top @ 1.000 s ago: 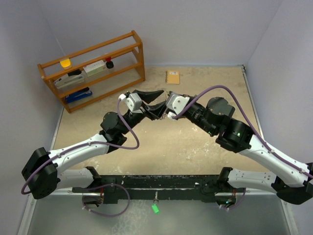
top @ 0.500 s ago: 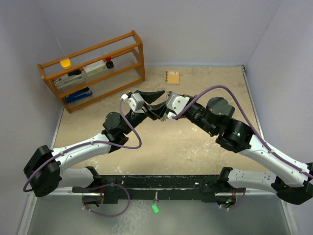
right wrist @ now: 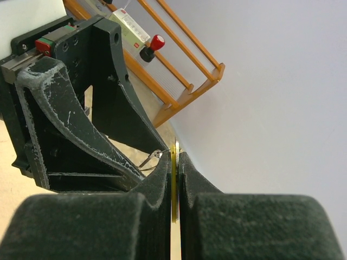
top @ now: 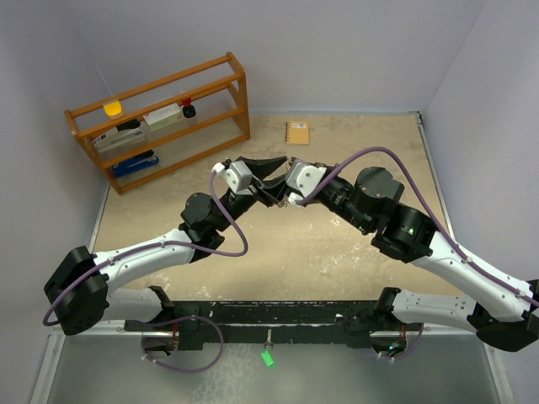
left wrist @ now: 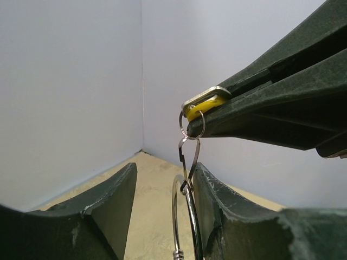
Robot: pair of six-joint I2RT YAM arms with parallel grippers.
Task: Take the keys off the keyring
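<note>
Both grippers meet in mid-air above the table's middle. My right gripper (right wrist: 176,157) is shut on the yellow-headed key (right wrist: 173,189), which also shows in the left wrist view (left wrist: 206,103). A small ring and a wire clip (left wrist: 190,154) hang from that key down to the large silver keyring (left wrist: 184,216). My left gripper (left wrist: 165,168) is open. The keyring stands between its fingers, against the right finger (left wrist: 233,216). In the top view the left gripper (top: 268,175) and right gripper (top: 282,189) overlap. The other keys are out of view.
A wooden rack (top: 160,118) with small items stands at the back left. A small orange notebook (top: 297,132) lies at the back of the sandy tabletop (top: 337,269). Pale walls close in the back and both sides.
My left arm has shifted slightly to the right, bringing its gripper closer to the right gripper. The right arm has held still with the key.
</note>
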